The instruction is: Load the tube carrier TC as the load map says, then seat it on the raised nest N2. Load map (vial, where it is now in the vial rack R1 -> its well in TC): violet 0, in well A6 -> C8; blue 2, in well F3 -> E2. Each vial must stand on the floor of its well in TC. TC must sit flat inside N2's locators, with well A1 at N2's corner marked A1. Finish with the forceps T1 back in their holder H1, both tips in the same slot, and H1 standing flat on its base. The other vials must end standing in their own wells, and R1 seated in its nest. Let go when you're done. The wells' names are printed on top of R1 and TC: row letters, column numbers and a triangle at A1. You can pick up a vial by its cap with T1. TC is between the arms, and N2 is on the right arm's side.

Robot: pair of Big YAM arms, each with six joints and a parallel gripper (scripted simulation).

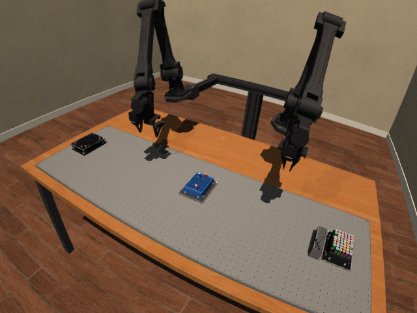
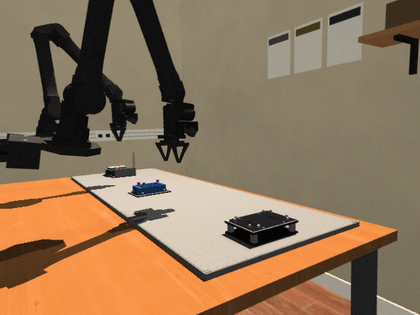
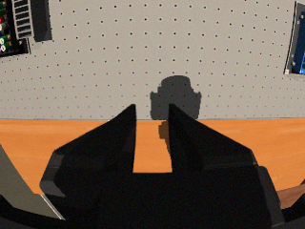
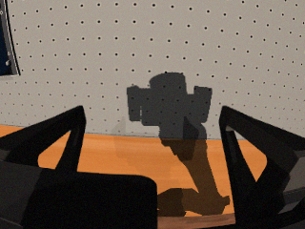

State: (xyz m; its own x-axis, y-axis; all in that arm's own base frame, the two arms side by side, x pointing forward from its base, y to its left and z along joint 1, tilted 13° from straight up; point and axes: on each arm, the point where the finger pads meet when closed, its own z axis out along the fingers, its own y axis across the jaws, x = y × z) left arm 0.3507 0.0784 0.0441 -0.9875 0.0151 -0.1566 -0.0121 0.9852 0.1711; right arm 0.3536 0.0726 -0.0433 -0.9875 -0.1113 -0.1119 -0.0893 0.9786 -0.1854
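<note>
Blue carrier (image 1: 199, 187) (image 2: 149, 188) (image 3: 300, 43) (image 4: 3, 50) whole from above, cropped at wrists; empty left gripper (image 1: 287, 168) (image 2: 119, 139) (image 3: 152, 106) slightly open, empty right gripper (image 1: 148, 133) (image 2: 172, 161) (image 4: 152, 109) wide

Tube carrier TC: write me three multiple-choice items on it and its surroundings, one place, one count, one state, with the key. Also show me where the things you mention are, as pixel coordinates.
1. Where is the blue carrier TC (image 1: 193, 192) (image 2: 149, 188) (image 3: 302, 43) (image 4: 4, 45)?
A) On raised nest N2 (image 1: 88, 142) (image 2: 261, 221)
B) Between N2 and the vial rack R1 (image 1: 337, 255) (image 2: 110, 172) (image 3: 10, 30)
C) On the floor

2. How many vial caps (image 1: 205, 175) (image 2: 138, 183) stick up from TC?
A) None
B) Six
C) Three

3. How does the right gripper (image 1: 148, 133) (image 2: 172, 160) (image 4: 152, 113) stand?
A) Open, nothing between its fingers
B) Shut on a vial
C) Shut on the forceps

Key:
1. B: the top view shows N2 off to one side of TC and R1 off to the other.
2. C: the top view shows two near one end, one near the other.
3. A: its wrist view shows a wide gap with only board, wood and shadow beyond.
</note>
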